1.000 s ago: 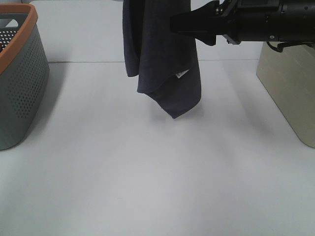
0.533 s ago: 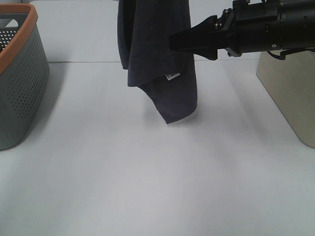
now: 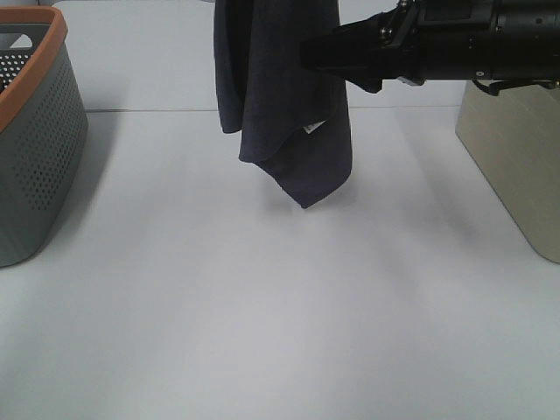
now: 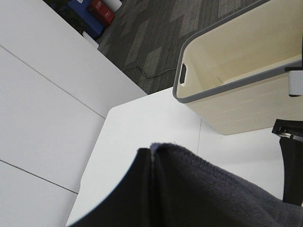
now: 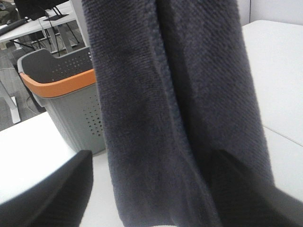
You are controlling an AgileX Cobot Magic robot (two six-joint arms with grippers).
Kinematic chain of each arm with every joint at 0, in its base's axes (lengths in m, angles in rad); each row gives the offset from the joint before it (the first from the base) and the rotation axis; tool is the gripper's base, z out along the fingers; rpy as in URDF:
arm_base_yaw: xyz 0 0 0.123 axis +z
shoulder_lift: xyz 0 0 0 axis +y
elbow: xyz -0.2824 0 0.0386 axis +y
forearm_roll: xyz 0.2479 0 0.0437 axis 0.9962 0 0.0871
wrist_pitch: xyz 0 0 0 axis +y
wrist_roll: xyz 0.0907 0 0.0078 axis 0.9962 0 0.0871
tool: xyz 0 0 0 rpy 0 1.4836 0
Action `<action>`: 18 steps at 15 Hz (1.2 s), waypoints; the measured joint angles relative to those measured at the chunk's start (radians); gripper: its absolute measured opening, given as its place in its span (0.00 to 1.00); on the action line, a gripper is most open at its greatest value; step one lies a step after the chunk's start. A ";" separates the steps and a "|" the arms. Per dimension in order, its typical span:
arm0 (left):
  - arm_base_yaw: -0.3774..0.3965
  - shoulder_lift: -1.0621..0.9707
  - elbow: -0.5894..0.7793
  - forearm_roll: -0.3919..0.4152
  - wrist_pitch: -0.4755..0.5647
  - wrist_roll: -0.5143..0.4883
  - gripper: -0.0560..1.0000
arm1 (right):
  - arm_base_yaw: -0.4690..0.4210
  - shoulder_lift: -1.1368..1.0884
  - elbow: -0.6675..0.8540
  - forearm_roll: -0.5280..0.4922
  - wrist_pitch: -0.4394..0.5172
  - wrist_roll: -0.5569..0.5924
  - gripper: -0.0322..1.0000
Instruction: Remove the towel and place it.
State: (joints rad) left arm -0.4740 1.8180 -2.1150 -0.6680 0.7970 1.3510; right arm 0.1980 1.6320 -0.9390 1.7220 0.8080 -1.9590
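- The towel [image 3: 289, 105] hangs in long vertical folds, clear of the table [image 3: 262, 332], because it is gripped from above. Its lowest corner points down and its small white tag [image 3: 312, 129] shows near the hem.
- The left gripper [image 4: 149, 198] sits at the top of the cloth, out of the high camera's sight. In its wrist view a dark finger presses against the folded hem, so I judge the jaws are closed on the towel and carrying its whole weight.
- The right gripper [image 3: 313, 52] is spread wide and holds nothing. In its wrist view the fingers [image 5: 61, 189] stand on either side of the hanging cloth, with the towel directly between them.
- This looks like preparation for a second grasp lower down, probably to steady or spread the cloth before laying it down.
- The right arm reaches in level from the side, forearm horizontal, with the jaws pointing into the drape.
- Beyond the right gripper's tips, past the towel, stands the grey basket [image 3: 35, 131]. The beige bin [image 3: 516, 166] lies behind and below its wrist.
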 joint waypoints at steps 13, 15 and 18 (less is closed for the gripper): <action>0.000 0.000 0.000 0.000 0.000 -0.002 0.05 | 0.116 0.106 -0.002 0.010 -0.134 -0.088 0.41; 0.000 0.000 0.000 0.000 0.000 -0.002 0.05 | 0.116 0.106 -0.002 0.012 -0.135 -0.089 0.26; 0.000 0.000 0.000 0.018 0.000 -0.016 0.05 | 0.116 0.100 -0.002 0.003 -0.141 -0.027 0.05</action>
State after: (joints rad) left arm -0.4740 1.8180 -2.1150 -0.6500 0.7970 1.3350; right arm 0.3140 1.7320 -0.9410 1.7250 0.6670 -1.9860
